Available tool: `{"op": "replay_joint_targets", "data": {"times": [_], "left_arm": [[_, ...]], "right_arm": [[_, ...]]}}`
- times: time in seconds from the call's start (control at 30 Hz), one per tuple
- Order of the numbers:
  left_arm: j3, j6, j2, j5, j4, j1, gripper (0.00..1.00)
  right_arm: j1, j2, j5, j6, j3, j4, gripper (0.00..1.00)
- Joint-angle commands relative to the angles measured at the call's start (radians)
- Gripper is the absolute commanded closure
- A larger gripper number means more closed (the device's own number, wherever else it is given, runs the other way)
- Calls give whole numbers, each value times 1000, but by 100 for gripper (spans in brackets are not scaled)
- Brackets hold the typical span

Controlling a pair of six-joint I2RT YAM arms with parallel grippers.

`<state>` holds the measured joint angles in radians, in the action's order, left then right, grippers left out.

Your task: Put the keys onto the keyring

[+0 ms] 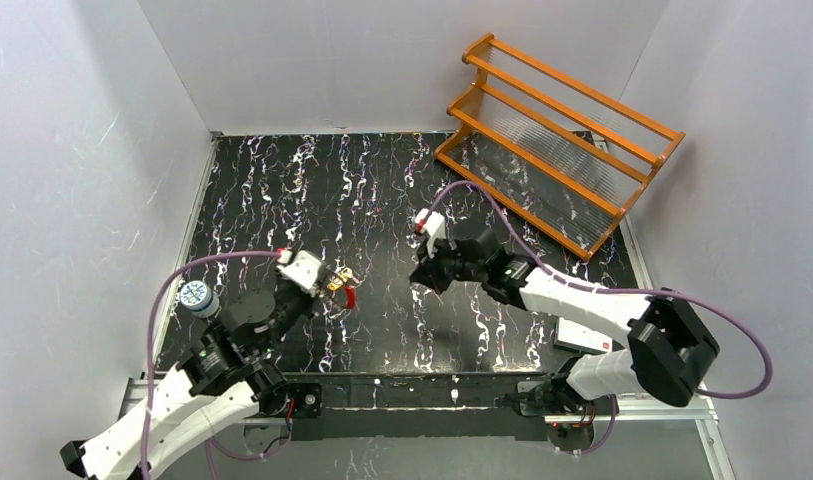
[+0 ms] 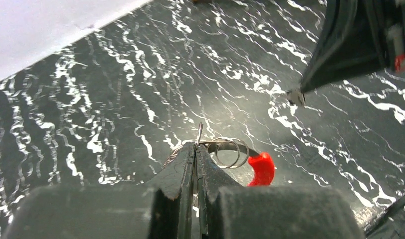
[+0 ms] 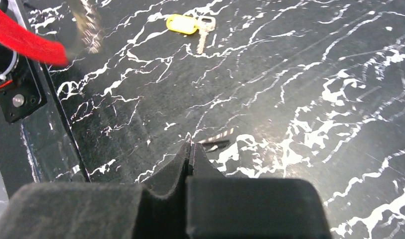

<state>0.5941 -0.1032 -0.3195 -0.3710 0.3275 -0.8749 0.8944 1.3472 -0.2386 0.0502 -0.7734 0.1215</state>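
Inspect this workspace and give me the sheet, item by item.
Surface: black marbled table.
Job's things: keyring with red section, held off the table; key with yellow tag lying flat; small metal piece at the right gripper's tip, gripped or not unclear.
Clutter: orange rack at the far right; white flat item by the right arm; blue-white round item by the left arm.
Grippers: left gripper, fingers shut on the keyring; right gripper, fingers shut.
Cables: purple cable looping from each arm.
Surroundings: white walls.
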Motion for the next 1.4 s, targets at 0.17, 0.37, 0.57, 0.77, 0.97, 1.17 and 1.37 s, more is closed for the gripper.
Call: {"op": "replay_joint_targets", "data": {"times": [0.17,0.37,0.57,0.77,0.97,1.17,1.37], "left_arm": [[-176,-114,-204,300,-441,-4,100],[-249,-179,-300,478,-638,-5,100],[-263,-112,-327,521,-687,-4,100],[-314,-40,-296,506,-734,-4,100],[-343,-10,-273,504,-741,-4,100],[-355,23,-274,504,-755,-4,100],[-361,46,-281,504,-767,-4,100]], "right_arm": [[-123,-86,-199,59,-94,-155,99],[-124,-36,-362,10,-169,-230,99],[-123,0,-452,-34,-189,-241,99],[-109,29,-509,-49,-193,-226,99],[-105,33,-568,-71,-212,-221,99],[-94,33,-577,-81,-230,-220,99],[-73,44,-532,-60,-244,-186,99]]}}
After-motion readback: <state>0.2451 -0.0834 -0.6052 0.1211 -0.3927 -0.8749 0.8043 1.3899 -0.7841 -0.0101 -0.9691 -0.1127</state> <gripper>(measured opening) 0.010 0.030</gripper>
